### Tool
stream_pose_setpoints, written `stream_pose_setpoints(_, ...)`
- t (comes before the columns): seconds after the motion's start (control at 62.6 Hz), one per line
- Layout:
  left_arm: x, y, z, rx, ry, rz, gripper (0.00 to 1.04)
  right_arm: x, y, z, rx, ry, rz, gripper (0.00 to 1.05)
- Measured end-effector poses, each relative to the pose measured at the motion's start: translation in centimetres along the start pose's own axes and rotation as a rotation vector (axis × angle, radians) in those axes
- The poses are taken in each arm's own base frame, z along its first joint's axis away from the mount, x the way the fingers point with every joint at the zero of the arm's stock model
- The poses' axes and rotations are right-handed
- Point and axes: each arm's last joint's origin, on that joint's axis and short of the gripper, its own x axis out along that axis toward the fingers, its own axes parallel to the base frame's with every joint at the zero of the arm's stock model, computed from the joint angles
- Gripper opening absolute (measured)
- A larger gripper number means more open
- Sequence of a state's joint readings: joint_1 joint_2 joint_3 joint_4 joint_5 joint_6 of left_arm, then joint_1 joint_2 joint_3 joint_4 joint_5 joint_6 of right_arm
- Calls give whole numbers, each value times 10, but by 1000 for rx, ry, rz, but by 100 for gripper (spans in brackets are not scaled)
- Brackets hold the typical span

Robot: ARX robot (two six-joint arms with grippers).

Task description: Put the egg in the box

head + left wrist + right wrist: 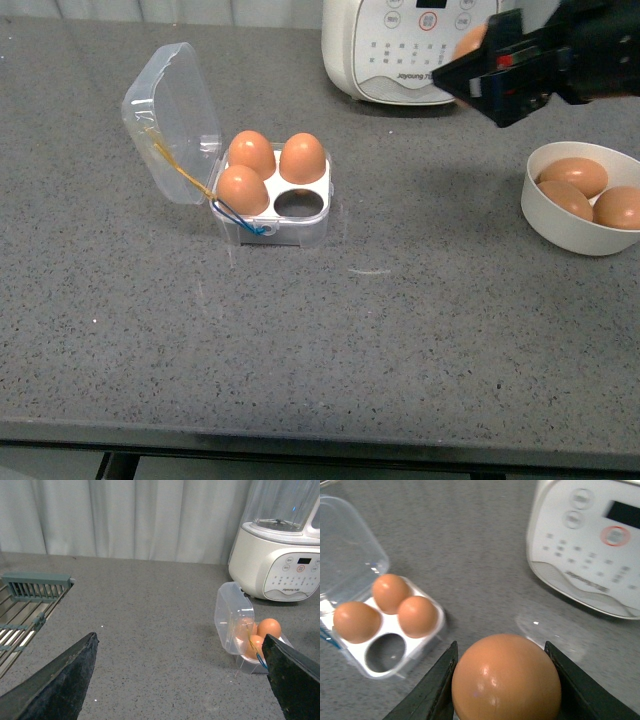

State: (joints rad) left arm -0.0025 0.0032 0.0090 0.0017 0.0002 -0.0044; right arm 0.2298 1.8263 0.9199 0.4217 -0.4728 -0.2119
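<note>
Right gripper [468,62] sits in the upper right of the front frame, above the counter and in front of the white appliance [395,50], with its black fingers [436,690] clamped on either side of the egg [506,677]. In the front view only an orange sliver of that egg shows past the fingers. The box [290,236] is left of centre in the front frame, on the grey counter [400,350], well apart from the held egg. Its clear lid [170,115] is open and tipped back to the upper left, and a yellow-and-blue cord [190,180] runs across the hinge side. Three cells are filled with brown eggs [251,152]; the lower right cell [295,203] is empty. A white bowl [560,228] at the right edge holds three more eggs. Left gripper [179,639] shows only in its own wrist view, spread wide with nothing between the fingers, above bare counter, with a dish rack [30,605] at that frame's left.
</note>
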Motion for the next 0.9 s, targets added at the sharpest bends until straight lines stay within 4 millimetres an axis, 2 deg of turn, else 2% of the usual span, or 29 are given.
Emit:
stream_pose_setpoints(0.192,0,0,0,0,0,0,98,23,34,5,-24,27,106,43)
stream_pose_setpoints(0.336,0,0,0,0,0,0,98,32,48,3,-31,39,156,43)
stream_pose_setpoints(0.895,0,0,0,0,0,0,98,70,59,-6,30,55,247,43)
